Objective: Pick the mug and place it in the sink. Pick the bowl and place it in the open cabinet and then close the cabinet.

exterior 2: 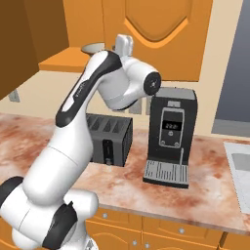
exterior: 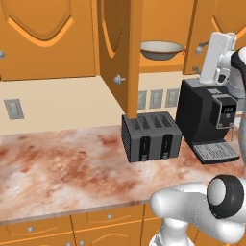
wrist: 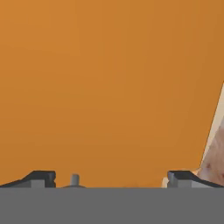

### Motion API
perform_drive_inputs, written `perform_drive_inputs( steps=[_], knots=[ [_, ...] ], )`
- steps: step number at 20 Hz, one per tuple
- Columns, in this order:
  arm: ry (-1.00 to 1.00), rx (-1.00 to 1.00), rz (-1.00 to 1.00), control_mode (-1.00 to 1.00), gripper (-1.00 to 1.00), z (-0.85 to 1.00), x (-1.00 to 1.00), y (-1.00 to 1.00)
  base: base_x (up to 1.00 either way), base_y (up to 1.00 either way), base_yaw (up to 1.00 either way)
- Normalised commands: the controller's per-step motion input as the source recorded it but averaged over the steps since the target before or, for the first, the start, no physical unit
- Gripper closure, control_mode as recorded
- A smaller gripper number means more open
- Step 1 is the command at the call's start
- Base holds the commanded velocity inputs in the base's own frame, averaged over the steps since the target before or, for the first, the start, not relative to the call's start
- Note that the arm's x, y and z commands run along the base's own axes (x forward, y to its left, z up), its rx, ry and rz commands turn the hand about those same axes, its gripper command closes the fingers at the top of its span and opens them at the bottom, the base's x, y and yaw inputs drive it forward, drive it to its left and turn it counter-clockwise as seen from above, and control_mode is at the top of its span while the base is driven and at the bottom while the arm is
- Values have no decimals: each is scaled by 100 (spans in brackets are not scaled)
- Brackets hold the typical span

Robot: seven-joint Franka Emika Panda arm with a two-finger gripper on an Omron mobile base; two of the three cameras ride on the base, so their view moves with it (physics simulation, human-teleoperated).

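The bowl (exterior: 162, 49), tan-rimmed and cream inside, sits on the shelf of the open cabinet (exterior: 166, 67); its rim (exterior 2: 93, 48) peeks out behind my arm. The cabinet's left door (exterior: 117, 53) is swung out toward me, edge-on. My white hand (exterior: 218, 55) is raised to the right of the bowl, in front of the right-hand door (exterior: 211, 24). My gripper (wrist: 111, 179) is open and holds nothing, facing a flat orange surface with a small knob (wrist: 75, 179) low between the tips. A pale edge of the sink (exterior 2: 239, 163) shows at the far right. The mug is out of view.
A dark toaster (exterior: 151, 137) and a black coffee machine (exterior: 209, 120) stand on the reddish marbled counter (exterior: 62, 168) below the open cabinet. Closed orange wall cabinets (exterior: 43, 33) lie to the left, drawer fronts (exterior: 105, 226) under the counter.
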Motion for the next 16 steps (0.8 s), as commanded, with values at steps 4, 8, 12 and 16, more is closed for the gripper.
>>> perform_drive_inputs(
  steps=[4, 8, 12, 16],
  knots=[
    [17, 5, -10, -100, -100, -79, 100, -14, 0, 0, 0],
    [14, 6, -10, -100, -100, -81, 100, -19, 0, 0, 0],
    [8, 7, -8, -100, -100, -95, 91, -46, 0, 0, 0],
    [0, 5, -7, -100, -100, -100, 53, -49, 0, 0, 0]
  ],
)
